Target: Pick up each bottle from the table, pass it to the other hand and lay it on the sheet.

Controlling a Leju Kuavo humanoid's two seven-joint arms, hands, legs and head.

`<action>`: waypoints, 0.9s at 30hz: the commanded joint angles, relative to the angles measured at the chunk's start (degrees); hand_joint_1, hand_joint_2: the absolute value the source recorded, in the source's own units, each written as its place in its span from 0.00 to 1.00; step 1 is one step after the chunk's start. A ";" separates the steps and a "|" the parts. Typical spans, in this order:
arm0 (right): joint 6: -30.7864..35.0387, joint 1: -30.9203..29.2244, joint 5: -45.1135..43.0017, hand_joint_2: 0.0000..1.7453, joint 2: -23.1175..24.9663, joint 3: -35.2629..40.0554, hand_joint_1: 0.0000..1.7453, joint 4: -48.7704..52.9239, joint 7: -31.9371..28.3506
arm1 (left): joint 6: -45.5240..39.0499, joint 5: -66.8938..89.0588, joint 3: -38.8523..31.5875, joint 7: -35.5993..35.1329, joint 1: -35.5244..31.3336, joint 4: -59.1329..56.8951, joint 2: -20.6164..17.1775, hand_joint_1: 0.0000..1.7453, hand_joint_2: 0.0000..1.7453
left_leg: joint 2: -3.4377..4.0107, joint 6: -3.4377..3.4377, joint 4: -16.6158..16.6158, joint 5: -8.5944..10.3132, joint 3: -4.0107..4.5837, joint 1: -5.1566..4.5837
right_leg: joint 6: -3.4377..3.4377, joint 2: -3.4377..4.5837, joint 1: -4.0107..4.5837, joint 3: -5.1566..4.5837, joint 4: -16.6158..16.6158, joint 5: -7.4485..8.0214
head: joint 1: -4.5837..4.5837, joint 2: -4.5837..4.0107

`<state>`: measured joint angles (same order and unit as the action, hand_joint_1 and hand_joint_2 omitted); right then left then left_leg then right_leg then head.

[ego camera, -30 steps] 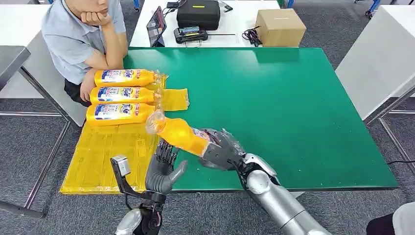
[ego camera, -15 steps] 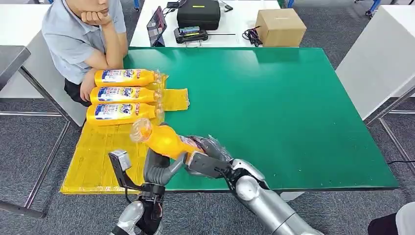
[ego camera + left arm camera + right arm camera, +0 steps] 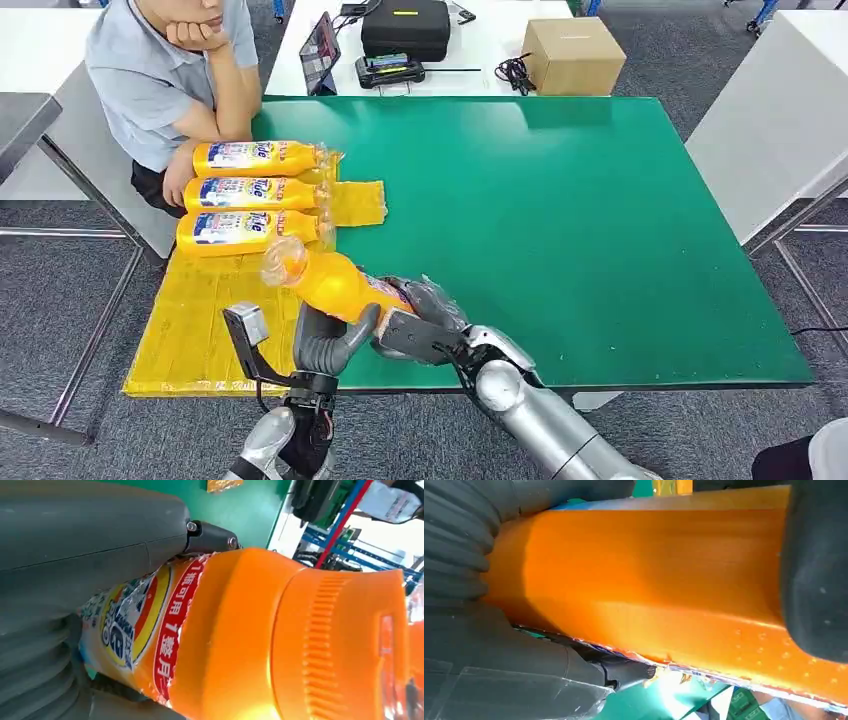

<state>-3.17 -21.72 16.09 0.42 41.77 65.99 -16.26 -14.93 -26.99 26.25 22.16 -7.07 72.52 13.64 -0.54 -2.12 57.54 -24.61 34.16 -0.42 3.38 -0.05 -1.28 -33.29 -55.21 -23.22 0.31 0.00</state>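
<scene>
On the green table (image 3: 560,220) a yellow sheet (image 3: 200,310) bears three bottles (image 3: 245,190). Both the right hand (image 3: 420,325) and left hand (image 3: 330,340) grip a fourth bottle (image 3: 335,283). Grey carpet (image 3: 60,300) surrounds it.

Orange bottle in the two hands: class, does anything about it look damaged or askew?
Yes. The label on the orange bottle looks torn: in the left wrist view its edge is ragged and lifting off the plastic. The bottle also sits tilted between the left hand and right hand, cap end raised toward the yellow sheet.
</scene>
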 commanded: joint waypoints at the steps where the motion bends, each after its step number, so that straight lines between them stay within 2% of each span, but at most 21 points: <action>1: 0.94 -2.40 0.31 1.00 0.13 2.07 0.05 -4.06 0.66 | -2.08 2.92 0.14 1.50 -1.54 -0.87 -0.67 1.00 1.00 | 0.03 0.11 0.00 -0.05 -0.11 0.08 | -0.13 0.01 0.09 0.12 0.03 -0.03 | -0.02 0.00; 2: 1.11 -2.46 0.36 1.00 0.23 1.99 0.00 -4.40 0.81 | -2.10 2.98 0.03 1.52 -1.53 -0.58 -0.70 1.00 1.00 | 0.04 0.09 -0.01 -0.04 -0.10 0.05 | -0.11 0.02 0.06 0.09 0.02 -0.02 | 0.00 0.00; 4: 1.79 -2.24 -0.02 1.00 0.87 1.30 0.00 -5.03 1.29 | -2.96 3.99 0.01 1.63 -1.50 -0.29 -1.02 1.00 1.00 | 0.11 0.12 0.01 -0.07 -0.13 0.09 | -0.14 0.08 0.10 0.11 0.02 -0.03 | -0.02 0.00; 5: 2.91 -2.27 1.05 0.00 0.76 1.39 0.00 -5.50 1.74 | -4.66 6.37 0.43 2.12 -1.90 -0.61 -1.69 1.00 1.00 | 0.11 0.13 0.04 -0.09 -0.15 0.09 | -0.16 0.07 0.10 0.13 0.00 -0.04 | -0.02 0.00; 9: 6.45 -1.01 3.13 0.00 0.50 0.11 0.00 -6.71 2.24 | -10.31 14.41 1.12 3.55 -3.38 -1.65 -3.17 1.00 1.00 | 0.06 0.13 0.00 -0.07 -0.17 0.09 | -0.16 0.03 0.10 0.16 0.03 -0.04 | -0.02 0.00; 17: 9.78 0.93 6.63 0.00 0.90 -2.25 0.00 -8.36 2.22 | -11.70 21.38 -0.73 2.51 -3.39 1.82 -4.57 1.00 1.00 | 0.02 0.09 -0.03 -0.02 -0.10 0.06 | -0.10 0.00 0.06 0.09 0.04 -0.02 | -0.02 0.00; 20: 11.07 2.05 8.95 0.00 1.34 -4.02 0.00 -8.77 2.35 | -16.94 34.04 0.09 0.92 -4.68 -0.21 -6.21 1.00 1.00 | 0.01 0.10 -0.04 -0.02 -0.12 0.05 | -0.12 -0.02 0.06 0.11 0.03 -0.03 | -0.02 0.00; 21: 11.23 2.39 9.14 0.00 1.46 -4.50 0.00 -8.63 2.24 | -19.29 38.84 0.72 -0.29 -5.30 -1.35 -6.77 1.00 1.00 | 0.02 0.13 -0.02 -0.05 -0.18 0.09 | -0.16 -0.01 0.10 0.18 0.05 -0.04 | -0.02 0.00; 22: 11.05 3.13 9.92 0.00 1.64 -5.49 0.00 -8.05 2.14 | -20.50 47.30 0.90 -4.53 -6.03 -2.77 -7.38 1.00 1.00 | 0.00 0.10 -0.06 -0.01 -0.15 0.05 | -0.13 -0.03 0.06 0.13 0.05 -0.02 | -0.02 0.00; 26: 9.61 4.45 11.20 0.00 2.05 -7.58 0.00 -6.77 1.84 | -20.56 62.90 -1.23 -9.70 -7.51 -6.50 -7.97 1.00 1.00 | 0.03 0.17 -0.02 -0.05 -0.20 0.10 | -0.20 -0.01 0.11 0.18 0.02 -0.05 | -0.02 0.00; 27: 9.18 4.64 11.42 0.00 2.20 -8.02 0.00 -6.58 1.75 | -20.69 69.40 -0.96 -13.04 -8.02 -7.14 -8.52 1.00 1.00 | 0.03 0.16 -0.04 -0.04 -0.20 0.10 | -0.19 0.00 0.11 0.18 0.04 -0.03 | -0.02 0.00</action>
<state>7.58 -18.02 26.10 1.38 38.31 61.51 -14.08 -34.38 19.08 25.79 18.79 -9.72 73.92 9.83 -0.54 -2.12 57.54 -24.61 34.17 -0.42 3.38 -0.05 -1.28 -33.33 -55.21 -23.22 0.28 0.00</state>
